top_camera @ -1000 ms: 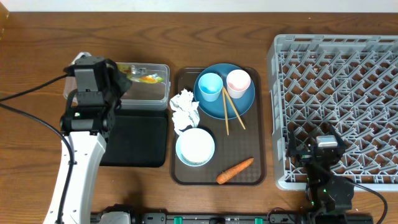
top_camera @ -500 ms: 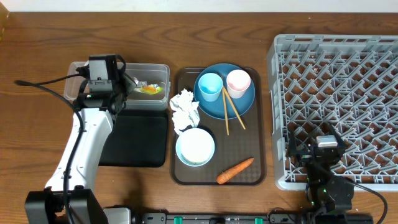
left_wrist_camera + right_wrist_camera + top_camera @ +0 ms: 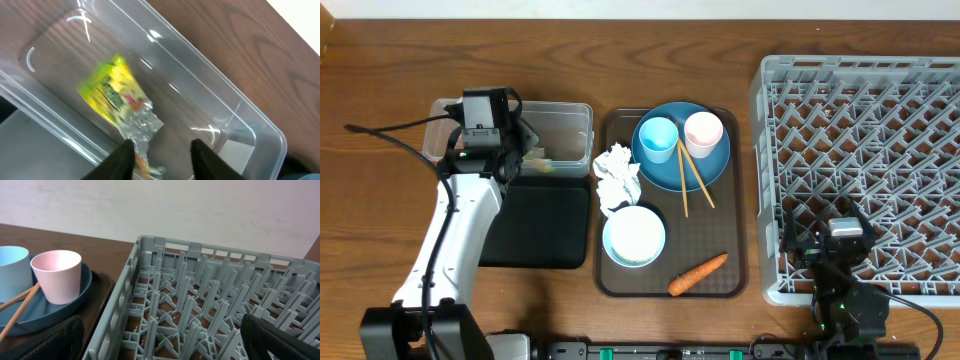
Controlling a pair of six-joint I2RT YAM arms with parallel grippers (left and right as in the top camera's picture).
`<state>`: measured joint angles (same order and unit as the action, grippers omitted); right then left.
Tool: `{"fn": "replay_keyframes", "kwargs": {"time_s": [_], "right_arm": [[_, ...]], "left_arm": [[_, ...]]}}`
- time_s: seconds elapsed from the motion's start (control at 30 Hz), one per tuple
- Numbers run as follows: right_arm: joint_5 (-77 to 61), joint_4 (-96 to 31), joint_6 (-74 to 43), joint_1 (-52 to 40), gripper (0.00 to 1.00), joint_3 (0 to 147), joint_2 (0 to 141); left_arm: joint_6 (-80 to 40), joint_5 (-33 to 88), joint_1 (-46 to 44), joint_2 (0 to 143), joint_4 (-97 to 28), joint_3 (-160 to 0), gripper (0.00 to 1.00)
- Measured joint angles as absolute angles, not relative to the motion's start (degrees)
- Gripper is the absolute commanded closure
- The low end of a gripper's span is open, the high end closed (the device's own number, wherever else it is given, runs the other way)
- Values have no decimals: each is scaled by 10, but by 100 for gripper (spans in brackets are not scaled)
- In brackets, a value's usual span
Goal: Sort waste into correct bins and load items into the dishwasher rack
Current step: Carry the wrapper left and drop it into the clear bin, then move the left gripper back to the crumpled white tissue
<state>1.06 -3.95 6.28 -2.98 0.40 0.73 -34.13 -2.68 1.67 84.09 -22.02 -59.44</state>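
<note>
While the left gripper (image 3: 162, 150) is hovering over the clear plastic tub (image 3: 570, 112), its two fingers are standing apart with nothing clamped between them. The yellow-green wrapper (image 3: 112, 92) is lying flat on the tub's floor, and its clear crinkled end is pointing toward the left-hand finger; whether it is touching that finger is hard to tell from the wrist view. The tub is sitting at the far left of the table, with the shallow black tray (image 3: 545, 225) lying just on its near side.

At the middle, the brown serving tray (image 3: 710, 235) is carrying the rest. The crumpled white paper (image 3: 616, 175) is resting along its left edge, the white bowl (image 3: 634, 236) is sitting nearer, and the orange carrot (image 3: 698, 274) is lying at the near right. The blue plate (image 3: 660, 172) is holding the light blue cup (image 3: 658, 137) and pale pink cup (image 3: 703, 130), both upright, with the wooden chopsticks (image 3: 688, 180) slanting off its near rim.

The right gripper (image 3: 161, 330) is resting wide open at the near left corner of the grey dishwasher rack (image 3: 860, 140).
</note>
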Motion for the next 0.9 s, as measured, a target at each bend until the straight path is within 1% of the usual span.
{"fn": "replay_keyframes", "kwargs": {"time_s": [0.1, 0.3, 0.57, 0.7, 0.83, 0.87, 0.9], "right_arm": [[11, -39, 63, -30, 1, 4, 7], [11, -39, 63, -30, 1, 4, 7], [11, -39, 63, -30, 1, 4, 7], [11, -39, 63, -30, 1, 4, 7], [11, -39, 63, -30, 1, 4, 7], [11, -39, 63, -30, 1, 4, 7], [11, -39, 63, -30, 1, 4, 7]], "left_arm": [[-317, -15, 17, 839, -220, -594, 47], [-261, 34, 17, 804, -232, -594, 46], [-226, 101, 3, 759, -262, -594, 46], [-194, 148, -39, 759, -302, -594, 46], [-166, 170, -101, 759, -346, -594, 46], [-161, 172, -114, 759, -353, -594, 45], [-155, 175, -133, 759, -360, -594, 43]]}}
